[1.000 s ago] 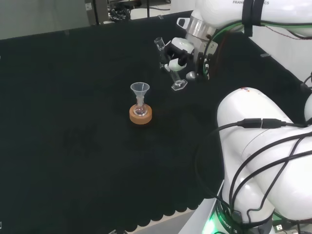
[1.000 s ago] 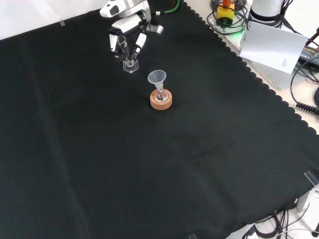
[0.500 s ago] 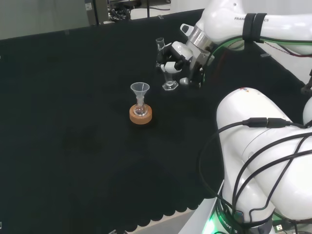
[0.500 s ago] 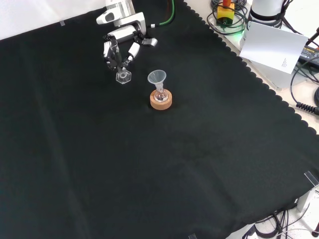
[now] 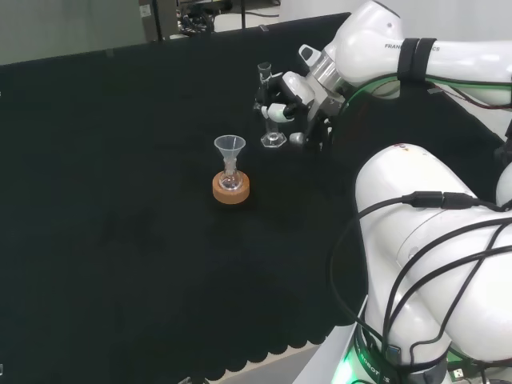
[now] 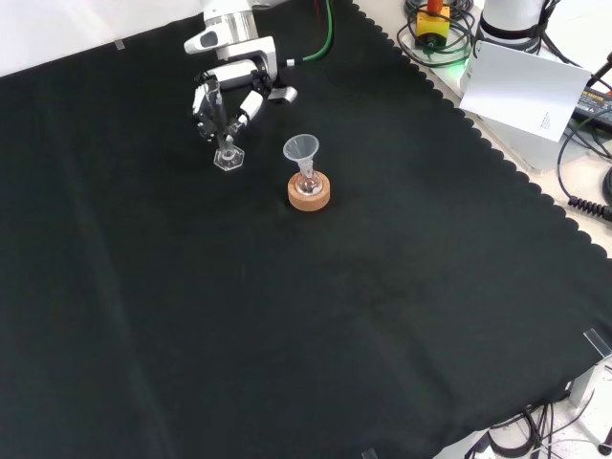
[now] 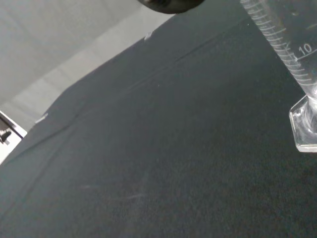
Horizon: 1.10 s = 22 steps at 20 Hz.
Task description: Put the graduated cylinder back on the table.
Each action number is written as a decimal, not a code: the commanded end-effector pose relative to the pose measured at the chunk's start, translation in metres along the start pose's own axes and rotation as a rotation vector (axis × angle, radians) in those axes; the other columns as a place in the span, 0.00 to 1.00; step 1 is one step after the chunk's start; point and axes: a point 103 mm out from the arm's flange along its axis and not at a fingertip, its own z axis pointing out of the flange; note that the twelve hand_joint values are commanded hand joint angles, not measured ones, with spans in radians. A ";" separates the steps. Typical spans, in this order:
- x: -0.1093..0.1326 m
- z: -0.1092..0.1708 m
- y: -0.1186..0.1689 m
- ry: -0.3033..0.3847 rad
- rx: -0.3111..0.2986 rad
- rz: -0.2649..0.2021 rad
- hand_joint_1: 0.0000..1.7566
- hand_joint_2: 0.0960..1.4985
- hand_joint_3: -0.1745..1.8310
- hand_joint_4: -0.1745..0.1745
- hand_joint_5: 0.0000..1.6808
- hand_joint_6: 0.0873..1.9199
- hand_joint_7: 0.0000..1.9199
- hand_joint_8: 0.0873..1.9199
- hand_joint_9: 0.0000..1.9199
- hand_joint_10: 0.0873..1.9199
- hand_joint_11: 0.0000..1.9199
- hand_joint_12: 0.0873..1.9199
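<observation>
Hand (image 5: 290,94) curled round cylinder (image 5: 269,108) mid-tube, keeping it near upright with hex foot at or just above desk (image 6: 287,316), beside funnel (image 6: 302,153) in cork-ringed flask (image 6: 309,187) but apart; contact unclear, release probably next.

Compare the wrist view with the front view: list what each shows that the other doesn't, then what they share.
Wrist view alone: the printed scale lines on the graduated cylinder, seen close up.

Front view alone: the hand with its fingers curled round the cylinder, the funnel sitting in a small flask on the cork ring, and the white sheet beyond the cloth's scalloped edge.

Both: the cylinder with its hexagonal foot and the black cloth.
</observation>
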 end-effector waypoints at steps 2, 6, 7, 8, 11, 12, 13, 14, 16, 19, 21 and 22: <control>-0.004 0.010 0.001 0.036 -0.033 0.007 0.71 0.75 0.09 0.00 0.55 0.55 0.49 0.55 0.70 0.00 0.57 0.39; -0.005 0.013 0.002 0.048 -0.033 0.008 0.71 0.75 0.09 0.00 0.54 0.57 0.48 0.56 0.69 0.00 0.56 0.39; -0.005 0.013 0.002 0.052 -0.030 0.008 0.71 0.75 0.09 0.00 0.54 0.57 0.48 0.57 0.69 0.00 0.56 0.40; -0.005 0.014 0.001 0.054 -0.029 0.009 0.71 0.75 0.09 0.00 0.53 0.57 0.47 0.57 0.69 0.00 0.56 0.40; -0.006 0.016 0.001 0.052 -0.010 0.018 0.69 0.76 0.09 0.00 0.54 0.57 0.47 0.51 0.68 0.00 0.55 0.40; -0.006 0.016 0.001 0.053 -0.008 0.020 0.67 0.75 0.09 0.00 0.54 0.57 0.47 0.44 0.67 0.00 0.55 0.40; -0.006 0.016 0.000 0.056 -0.003 0.021 0.66 0.76 0.09 0.00 0.54 0.57 0.48 0.38 0.67 0.00 0.55 0.40; -0.006 0.017 0.000 0.055 0.005 0.020 0.65 0.76 0.09 0.00 0.54 0.57 0.48 0.35 0.67 0.00 0.54 0.41; -0.006 0.017 0.000 0.053 0.018 0.021 0.65 0.76 0.09 0.00 0.53 0.58 0.47 0.32 0.66 0.00 0.53 0.41; -0.008 0.018 -0.001 0.059 0.032 0.022 0.65 0.77 0.09 0.00 0.52 0.60 0.45 0.32 0.64 0.00 0.51 0.43; -0.008 0.018 -0.002 0.069 0.042 0.023 0.64 0.78 0.09 0.00 0.50 0.62 0.44 0.32 0.63 0.00 0.50 0.44; -0.009 0.019 -0.002 0.074 0.053 0.022 0.64 0.78 0.09 0.00 0.49 0.63 0.43 0.33 0.63 0.00 0.49 0.45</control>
